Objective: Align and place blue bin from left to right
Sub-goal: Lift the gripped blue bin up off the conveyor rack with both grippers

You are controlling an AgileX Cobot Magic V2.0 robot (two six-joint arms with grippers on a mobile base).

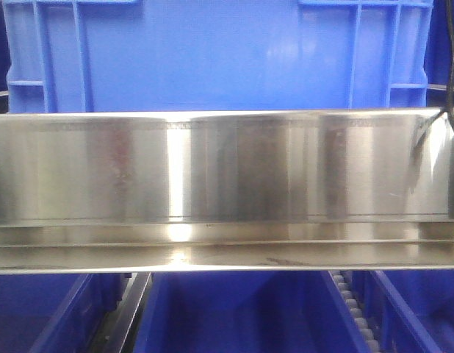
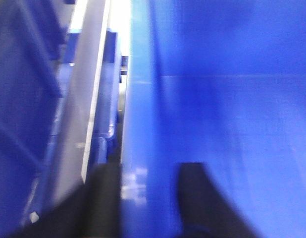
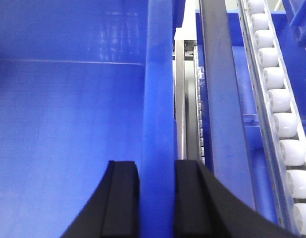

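The blue bin (image 1: pixel 212 55) fills the top of the front view, its wide flat wall facing me with ribs near both corners. In the left wrist view, which is blurred, my left gripper (image 2: pixel 149 198) straddles the bin's thick rim (image 2: pixel 140 99), one black finger (image 2: pixel 103 203) outside and the other inside against the wall. My right gripper (image 3: pixel 157 198) clamps the opposite rim (image 3: pixel 158 74) the same way, both pads pressed to it. The bin's smooth inside (image 3: pixel 69 99) looks bare. Neither gripper shows in the front view.
A wide stainless-steel rail (image 1: pixel 227 169) crosses the front view below the bin. Under it lie darker blue crates (image 1: pixel 234 316) and a white roller track (image 1: pixel 352 309). Rollers (image 3: pixel 279 99) and a grey bar (image 3: pixel 217 74) run beside the right rim. A black cable (image 1: pixel 451 66) hangs at right.
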